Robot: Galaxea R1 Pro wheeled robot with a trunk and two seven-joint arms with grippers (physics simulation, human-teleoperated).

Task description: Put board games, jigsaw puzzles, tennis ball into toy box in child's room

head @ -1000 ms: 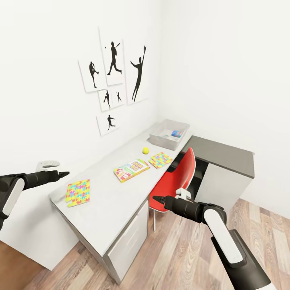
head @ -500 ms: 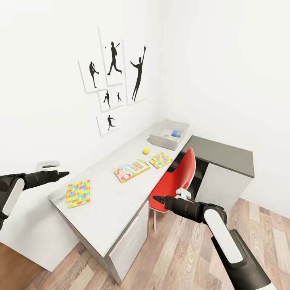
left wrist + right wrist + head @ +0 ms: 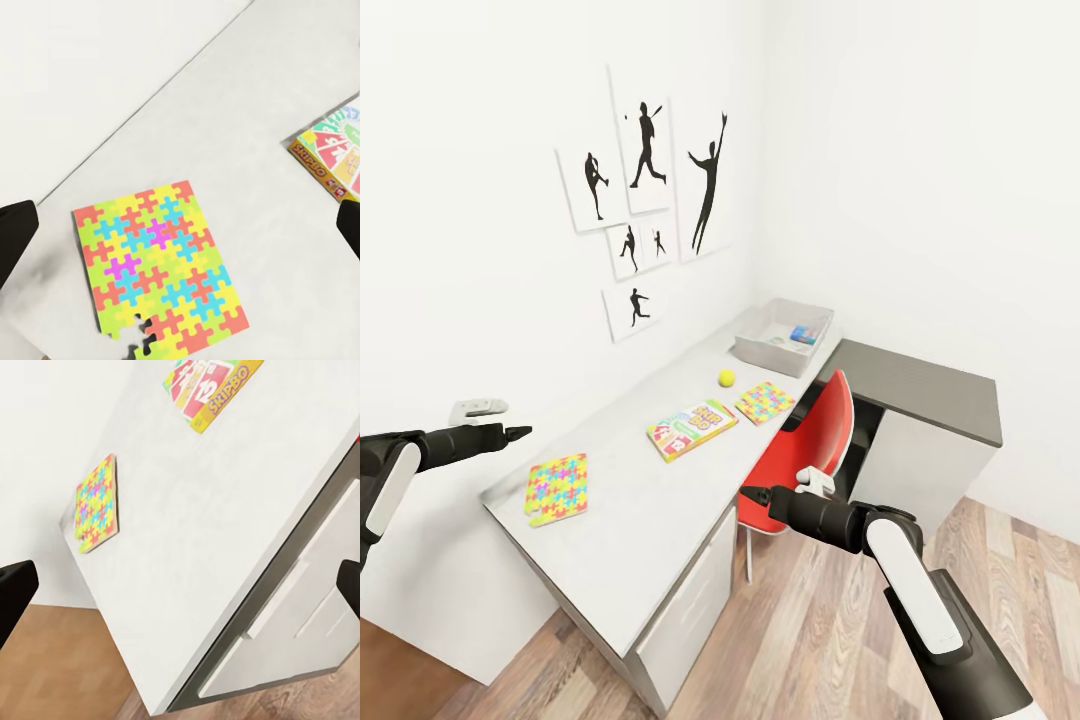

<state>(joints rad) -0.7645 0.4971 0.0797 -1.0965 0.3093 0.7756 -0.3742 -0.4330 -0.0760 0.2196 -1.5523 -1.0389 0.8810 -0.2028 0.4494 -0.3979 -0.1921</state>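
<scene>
Multicoloured jigsaw puzzle (image 3: 159, 271), flat, notched corner, SKIP-BO box (image 3: 331, 154) nearby

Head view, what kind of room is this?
Probably a child's bedroom or study corner: a long desk with puzzles, a SKIP-BO game and a ball on it, a red chair tucked in, and sports silhouette prints on the wall.

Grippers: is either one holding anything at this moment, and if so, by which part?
Nothing is held. The left gripper and the right gripper are both empty; in the wrist views their fingers stand wide apart with nothing gripped between them.
</scene>
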